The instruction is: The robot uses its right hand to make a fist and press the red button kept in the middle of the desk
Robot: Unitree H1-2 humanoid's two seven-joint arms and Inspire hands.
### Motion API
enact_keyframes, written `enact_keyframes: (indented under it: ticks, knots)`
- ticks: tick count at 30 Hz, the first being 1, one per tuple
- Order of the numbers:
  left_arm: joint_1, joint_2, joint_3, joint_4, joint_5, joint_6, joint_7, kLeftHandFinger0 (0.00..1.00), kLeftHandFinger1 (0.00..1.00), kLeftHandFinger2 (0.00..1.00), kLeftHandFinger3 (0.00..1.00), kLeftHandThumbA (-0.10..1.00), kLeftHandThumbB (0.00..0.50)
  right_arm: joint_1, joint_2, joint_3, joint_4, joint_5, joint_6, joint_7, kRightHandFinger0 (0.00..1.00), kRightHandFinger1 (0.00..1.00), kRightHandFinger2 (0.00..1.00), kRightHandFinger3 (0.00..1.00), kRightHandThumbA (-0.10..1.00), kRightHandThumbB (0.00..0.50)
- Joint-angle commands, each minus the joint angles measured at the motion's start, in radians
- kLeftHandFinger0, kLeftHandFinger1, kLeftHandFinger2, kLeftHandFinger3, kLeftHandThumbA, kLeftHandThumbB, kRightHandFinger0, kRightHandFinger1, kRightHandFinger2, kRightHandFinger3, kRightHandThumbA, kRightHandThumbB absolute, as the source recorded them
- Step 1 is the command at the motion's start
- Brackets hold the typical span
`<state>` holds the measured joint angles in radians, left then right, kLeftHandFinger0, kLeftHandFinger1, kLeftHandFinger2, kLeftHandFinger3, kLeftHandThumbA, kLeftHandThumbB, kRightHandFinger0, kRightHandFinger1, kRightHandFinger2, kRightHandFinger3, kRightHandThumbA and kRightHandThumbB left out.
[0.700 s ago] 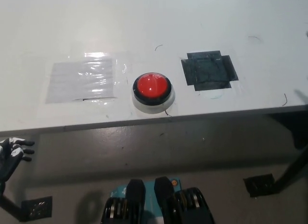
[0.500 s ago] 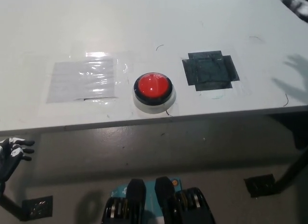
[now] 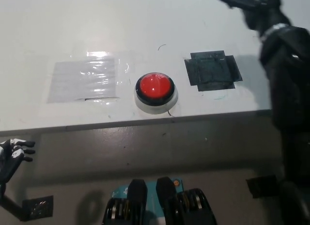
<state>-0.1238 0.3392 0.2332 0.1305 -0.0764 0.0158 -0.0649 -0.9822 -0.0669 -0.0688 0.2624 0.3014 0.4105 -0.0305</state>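
The red button [image 3: 155, 87], round in a black ring on a white base, sits on the white desk [image 3: 145, 26] near its front edge. My black right arm comes in from the right and reaches over the desk. Its hand [image 3: 247, 1] is at the top edge of the head view, behind and to the right of the button and well apart from it. The picture's edge cuts the hand off, hiding how it is held. My white left hand [image 3: 12, 155] rests below the desk's front edge at the lower left, fingers apart and holding nothing.
A black tape patch [image 3: 212, 70] lies right of the button. A clear glossy tape patch [image 3: 85, 79] lies left of it. The desk's front edge [image 3: 145, 122] runs just before the button, with floor below.
My right arm has swung in from the right edge and now stretches over the desk's right side, hand at the top. The button and left hand have not moved.
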Motion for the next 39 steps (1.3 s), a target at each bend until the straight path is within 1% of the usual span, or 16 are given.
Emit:
enact_keyframes:
  ticks: [1,4,7,11,12,14,20,21,22,23,27,30,32,35,37,39]
  knots:
    - [-0.012,0.022,0.009,-0.016,-0.015,-0.029,-0.01,0.5,0.53,0.59,0.59,0.5,0.0,-0.103,0.038,0.021,-0.01,-0.037,-0.048,0.002,0.0,0.0,0.12,0.17,0.99,0.204]
    - [-0.013,0.018,0.01,-0.013,-0.016,-0.04,-0.007,0.5,0.53,0.58,0.59,0.48,0.0,-0.119,0.085,0.052,0.005,-0.049,-0.071,0.019,0.0,0.0,0.2,0.26,1.0,0.182]
    - [-0.014,0.02,0.007,-0.011,-0.007,-0.042,-0.004,0.48,0.51,0.56,0.59,0.5,0.015,-0.129,0.12,0.062,0.024,-0.048,-0.082,0.025,0.0,0.0,0.21,0.28,1.0,0.193]
    - [-0.029,0.007,-0.003,-0.005,-0.008,-0.045,-0.005,0.48,0.5,0.55,0.56,0.51,0.016,-0.138,0.155,0.079,0.058,-0.072,-0.104,0.019,0.0,0.0,0.25,0.29,0.97,0.174]
    - [-0.027,0.006,-0.004,-0.01,-0.001,-0.033,0.001,0.5,0.53,0.59,0.6,0.53,0.027,-0.137,0.171,0.088,0.086,-0.069,-0.118,0.037,0.0,0.0,0.29,0.34,0.98,0.152]
    - [-0.027,0.002,0.0,-0.01,-0.01,-0.038,0.0,0.52,0.54,0.6,0.61,0.5,0.028,-0.136,0.191,0.087,0.123,-0.06,-0.14,0.047,0.0,0.0,0.32,0.37,0.95,0.164]
    - [-0.026,0.006,-0.006,-0.005,0.003,-0.05,0.0,0.55,0.57,0.65,0.66,0.54,0.032,-0.122,0.224,0.087,0.208,-0.058,-0.194,0.07,0.0,0.0,0.28,0.34,0.96,0.159]
    - [-0.042,0.006,-0.011,0.007,0.004,-0.064,-0.004,0.54,0.55,0.61,0.63,0.54,0.033,-0.109,0.223,0.095,0.233,-0.07,-0.216,0.077,0.0,0.0,0.29,0.35,0.99,0.115]
    - [-0.042,0.007,-0.012,0.005,0.004,-0.057,-0.003,0.55,0.56,0.62,0.63,0.54,0.03,-0.102,0.227,0.093,0.246,-0.068,-0.218,0.078,0.0,0.0,0.29,0.36,0.98,0.126]
    - [-0.041,0.004,-0.01,-0.001,0.003,-0.042,0.001,0.52,0.54,0.6,0.63,0.54,0.042,-0.095,0.231,0.09,0.27,-0.066,-0.233,0.081,0.0,0.0,0.29,0.36,0.96,0.125]
    - [-0.045,0.003,-0.012,0.003,0.004,-0.044,0.0,0.53,0.55,0.62,0.63,0.54,0.03,-0.078,0.236,0.08,0.344,-0.064,-0.281,0.091,0.0,0.0,0.28,0.35,0.97,0.123]
    - [-0.046,0.002,-0.01,0.004,-0.002,-0.046,-0.001,0.49,0.53,0.61,0.63,0.54,0.04,-0.066,0.237,0.073,0.391,-0.055,-0.315,0.107,0.0,0.0,0.26,0.32,0.96,0.133]
    - [-0.046,0.001,-0.01,0.005,-0.005,-0.05,-0.003,0.5,0.53,0.61,0.62,0.54,0.043,-0.049,0.238,0.07,0.419,-0.059,-0.331,0.105,0.0,0.0,0.26,0.33,0.95,0.138]
    - [-0.049,-0.003,-0.005,-0.004,-0.015,-0.034,-0.003,0.47,0.5,0.57,0.59,0.53,0.042,-0.032,0.238,0.069,0.433,-0.061,-0.34,0.104,0.0,0.0,0.26,0.34,0.97,0.119]
    - [-0.048,0.001,-0.01,-0.004,0.001,-0.043,0.001,0.51,0.53,0.59,0.6,0.53,0.032,-0.015,0.24,0.062,0.451,-0.056,-0.351,0.104,0.0,0.0,0.24,0.3,0.98,0.132]
    - [-0.054,0.009,-0.013,-0.013,0.01,-0.032,0.001,0.54,0.56,0.62,0.61,0.55,0.039,0.004,0.24,0.055,0.462,-0.052,-0.359,0.105,0.0,0.0,0.24,0.3,0.98,0.111]
